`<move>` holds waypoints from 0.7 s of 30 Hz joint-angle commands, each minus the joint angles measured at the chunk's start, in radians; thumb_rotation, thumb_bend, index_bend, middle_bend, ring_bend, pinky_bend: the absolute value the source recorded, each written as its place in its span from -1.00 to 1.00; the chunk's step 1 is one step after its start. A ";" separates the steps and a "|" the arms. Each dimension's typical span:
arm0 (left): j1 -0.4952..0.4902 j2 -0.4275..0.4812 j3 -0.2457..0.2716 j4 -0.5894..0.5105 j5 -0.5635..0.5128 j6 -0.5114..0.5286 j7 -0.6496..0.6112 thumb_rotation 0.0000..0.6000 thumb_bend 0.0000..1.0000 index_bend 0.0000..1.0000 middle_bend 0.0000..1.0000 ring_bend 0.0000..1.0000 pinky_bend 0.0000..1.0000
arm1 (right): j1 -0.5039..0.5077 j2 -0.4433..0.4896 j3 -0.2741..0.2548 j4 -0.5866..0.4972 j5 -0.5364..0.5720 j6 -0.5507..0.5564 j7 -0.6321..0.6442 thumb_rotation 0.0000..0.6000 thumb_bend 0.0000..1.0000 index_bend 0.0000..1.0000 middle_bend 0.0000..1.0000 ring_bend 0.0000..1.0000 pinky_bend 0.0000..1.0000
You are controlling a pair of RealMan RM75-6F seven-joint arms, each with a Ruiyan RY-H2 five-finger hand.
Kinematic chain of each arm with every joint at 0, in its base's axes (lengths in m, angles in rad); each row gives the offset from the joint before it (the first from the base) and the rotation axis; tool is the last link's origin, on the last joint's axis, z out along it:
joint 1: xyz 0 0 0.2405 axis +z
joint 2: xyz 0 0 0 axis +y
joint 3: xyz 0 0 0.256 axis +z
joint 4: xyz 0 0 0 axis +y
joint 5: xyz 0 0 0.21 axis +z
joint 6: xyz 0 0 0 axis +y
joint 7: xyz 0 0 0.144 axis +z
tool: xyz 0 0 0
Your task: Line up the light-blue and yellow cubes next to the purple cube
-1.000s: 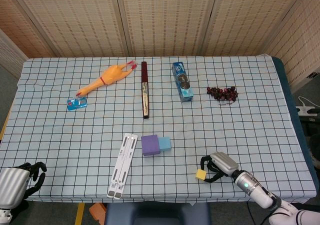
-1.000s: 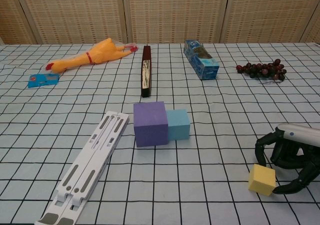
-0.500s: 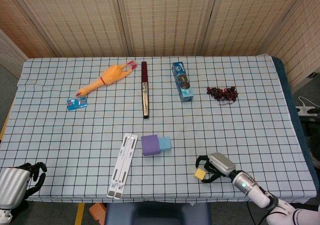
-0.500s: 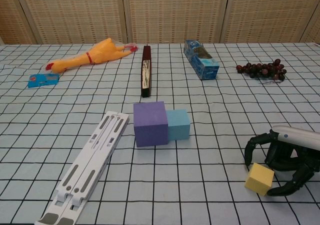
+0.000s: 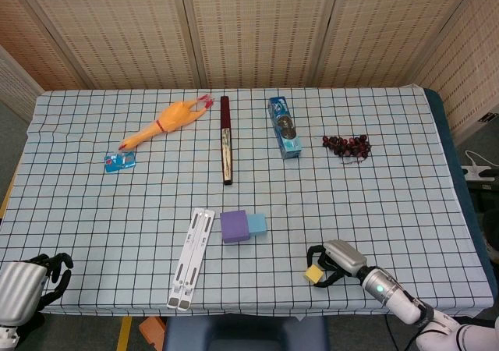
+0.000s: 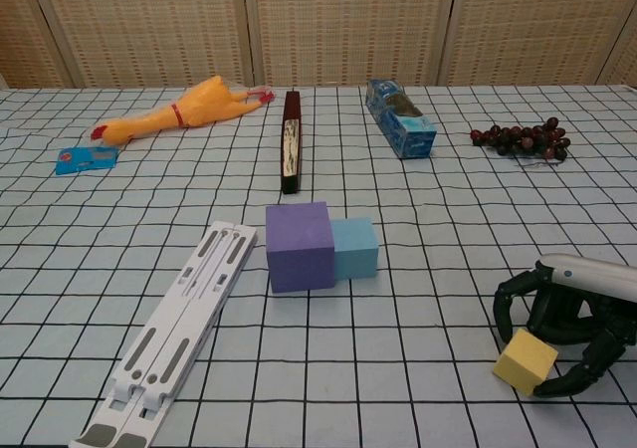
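The purple cube [image 5: 234, 226] [image 6: 298, 246] sits near the table's front middle. The light-blue cube [image 5: 257, 224] [image 6: 354, 247] touches its right side. At the front right, the yellow cube [image 5: 313, 273] [image 6: 525, 360] is tilted on one edge, about two cube widths right of the light-blue one and nearer the front edge. My right hand [image 5: 337, 259] [image 6: 567, 324] curls around it from the right, with dark fingers over its top and the thumb under its lower side. My left hand [image 5: 31, 281] hangs off the table's front left corner with its fingers curled in, holding nothing.
A white folding stand [image 5: 192, 257] [image 6: 174, 334] lies just left of the purple cube. Further back lie a rubber chicken [image 5: 165, 122], a blue card [image 5: 120, 161], a dark long case [image 5: 225, 139], a blue cookie box [image 5: 284, 126] and grapes [image 5: 348, 144].
My right hand's fingers have wrapped closer around the yellow cube, which went from lying flat to tilted. The left hand and the other cubes stay where they were.
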 commanded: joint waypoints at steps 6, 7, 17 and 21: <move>-0.001 0.000 0.000 0.000 0.000 -0.001 -0.001 1.00 -0.07 0.04 0.42 0.27 0.69 | -0.004 -0.005 0.012 0.002 0.019 0.001 -0.019 1.00 -1.00 0.21 0.88 1.00 1.00; -0.001 0.000 0.000 0.000 0.000 -0.001 -0.001 1.00 -0.07 0.04 0.42 0.27 0.69 | -0.005 -0.006 0.015 0.002 0.023 0.002 -0.020 1.00 -1.00 0.22 0.88 1.00 1.00; -0.001 -0.003 0.000 0.000 0.004 -0.002 0.011 1.00 -0.07 0.04 0.42 0.27 0.69 | 0.029 -0.030 0.102 0.012 0.080 -0.009 -0.026 1.00 -1.00 0.24 0.88 1.00 1.00; -0.002 -0.003 0.002 -0.001 0.008 -0.004 0.013 1.00 -0.07 0.04 0.42 0.27 0.69 | 0.049 -0.061 0.151 0.033 0.123 -0.027 -0.041 1.00 -1.00 0.24 0.88 1.00 1.00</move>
